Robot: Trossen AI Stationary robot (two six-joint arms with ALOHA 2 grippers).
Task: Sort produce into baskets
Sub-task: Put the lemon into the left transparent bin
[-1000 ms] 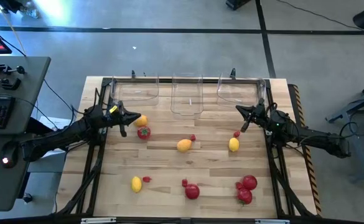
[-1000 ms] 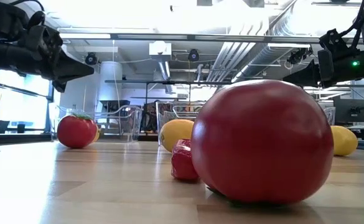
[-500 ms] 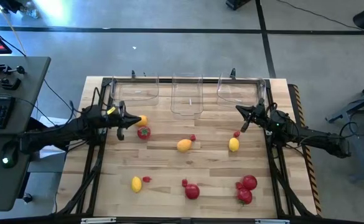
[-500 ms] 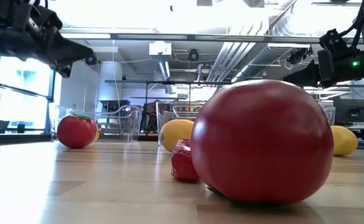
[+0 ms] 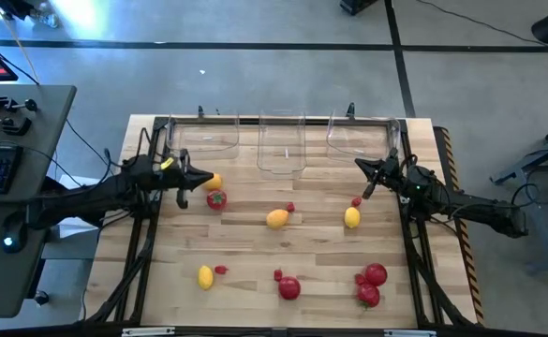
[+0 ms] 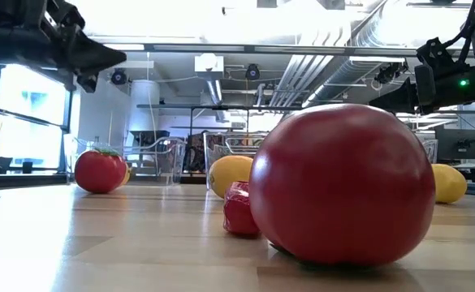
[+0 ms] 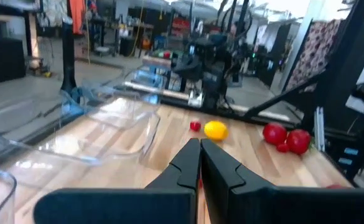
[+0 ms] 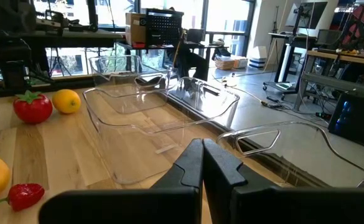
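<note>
My left gripper [image 5: 194, 179] hangs above the table's [image 5: 245, 257] left side, fingers pressed together, nothing between them. An orange lemon-shaped fruit [image 5: 214, 182] lies just beside the tips; a green-topped red fruit [image 5: 216, 198] sits just beside that one, on its near side.

My right gripper [image 5: 364, 182] hangs over the right side, fingers likewise closed and empty. A small red berry [image 5: 356, 201] lies near the tips; a yellow lemon [image 5: 351, 217] lies a little nearer the front edge.

Three clear bins along the far edge: left bin [image 5: 204, 139], middle bin [image 5: 281, 144], right bin [image 5: 358, 139]. No fruit visible inside any. Left gripper is near the left bin, right gripper near the right bin.

Rest of produce on open wood, well apart from both grippers:
- orange lemon [image 5: 276, 219] mid-table, small berry [image 5: 290, 207] close by
- yellow lemon [image 5: 205, 276] with a berry [image 5: 220, 270] at front left
- round red fruit [image 5: 289, 287] with a berry [image 5: 278, 275] at front centre
- two red fruits [image 5: 375, 274] [image 5: 368, 295] at front right, touching or nearly so

Low view: the front-centre red fruit fills the foreground.
</note>
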